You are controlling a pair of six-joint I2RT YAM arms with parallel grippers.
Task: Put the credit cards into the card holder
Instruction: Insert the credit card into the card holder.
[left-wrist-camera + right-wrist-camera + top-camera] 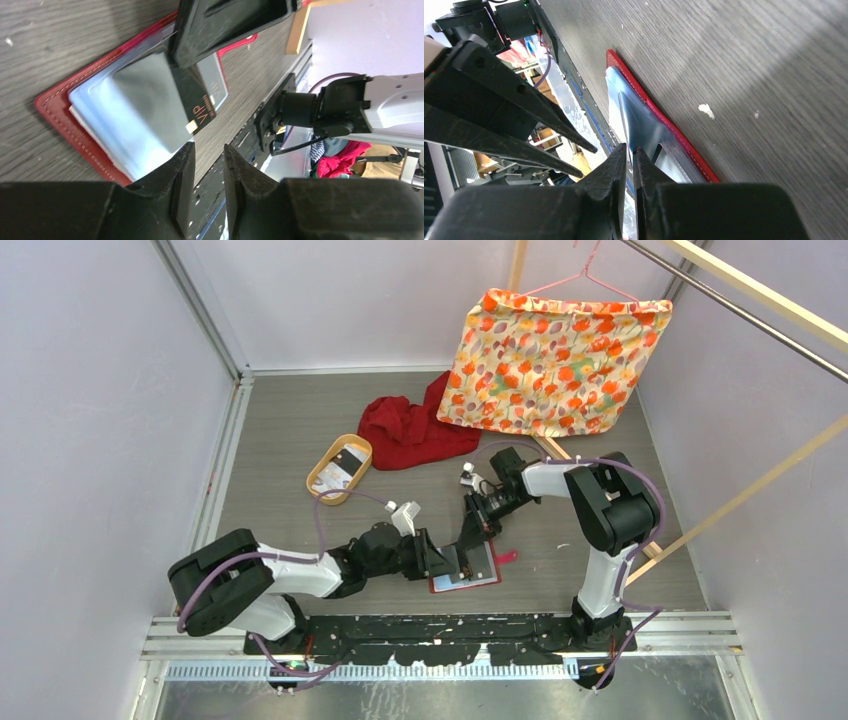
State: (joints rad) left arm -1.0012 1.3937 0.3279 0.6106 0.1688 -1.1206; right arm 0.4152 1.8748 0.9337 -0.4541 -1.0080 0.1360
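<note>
So your right gripper (pixel 630 150) pinched a dark credit card (pixel 197 97) over the card holder (pixel 55 112) by the worktop (pixel 290 430) near edge; your left gripper (pixel 209 150) sat slightly parted, empty.

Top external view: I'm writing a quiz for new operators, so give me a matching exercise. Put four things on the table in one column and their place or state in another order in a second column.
Things:
1. card holder
2. tan tray
3. red cloth
4. flowered fabric

Place or state:
A. hanging up, back right
B. oval, left of centre, with cards in it
C. lying open and flat, near the front
D. crumpled in a heap, back centre

Pairs: 1-C, 2-B, 3-D, 4-A
</note>
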